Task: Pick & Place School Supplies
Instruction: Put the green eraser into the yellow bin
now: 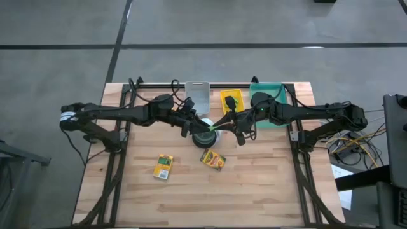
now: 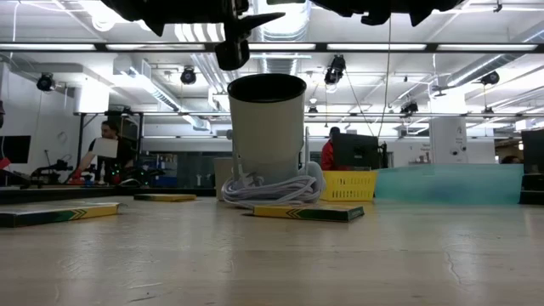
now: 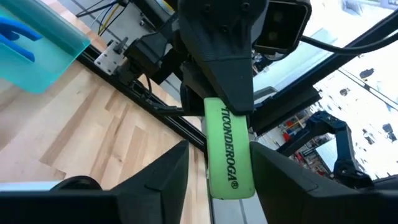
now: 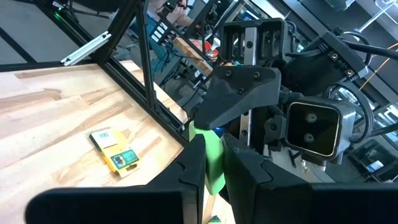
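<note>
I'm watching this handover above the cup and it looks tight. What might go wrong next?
The right gripper pinches the green stick while the left gripper stands open around it: release too early and it drops beside the white cup. The arms crowd closely, so a bump may tip the cup.

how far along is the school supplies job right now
Looks early. Done: a green item is in the yellow basket and a blue-handled tool in the teal bin. In hand: the right gripper pinches a green stick over the white cup, between the left gripper's parted fingers. Left: two crayon boxes lie on the table.

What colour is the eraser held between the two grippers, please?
Light green eraser with dark lettering, clearest in the left wrist view.
</note>
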Tool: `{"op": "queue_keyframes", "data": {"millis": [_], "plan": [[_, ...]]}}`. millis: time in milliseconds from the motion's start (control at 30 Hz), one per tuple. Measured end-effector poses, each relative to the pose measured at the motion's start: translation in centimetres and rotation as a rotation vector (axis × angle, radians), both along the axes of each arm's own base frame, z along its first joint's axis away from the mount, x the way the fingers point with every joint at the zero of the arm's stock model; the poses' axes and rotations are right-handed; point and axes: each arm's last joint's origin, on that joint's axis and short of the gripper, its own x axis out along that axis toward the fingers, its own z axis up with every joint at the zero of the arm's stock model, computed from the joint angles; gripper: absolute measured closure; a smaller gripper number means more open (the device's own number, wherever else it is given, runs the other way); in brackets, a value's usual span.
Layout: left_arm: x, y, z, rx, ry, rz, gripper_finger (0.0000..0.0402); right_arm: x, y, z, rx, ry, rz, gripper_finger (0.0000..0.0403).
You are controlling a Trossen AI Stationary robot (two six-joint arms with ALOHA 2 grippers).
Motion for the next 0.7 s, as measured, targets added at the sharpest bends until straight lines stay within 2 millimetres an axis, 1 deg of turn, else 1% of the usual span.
{"op": "queue_keyframes", "data": {"millis": [467, 700], "plan": [[0.01, 0.01, -0.03, -0.019, 0.007, 0.002, 0.0181, 0.0, 0.0, 0.0, 0.001, 0.0, 0.001, 0.0364], [0.01, 0.01, -0.02, -0.019, 0.006, 0.002, 0.0168, 0.0, 0.0, 0.0, 0.004, 0.001, 0.001, 0.0364]]}}
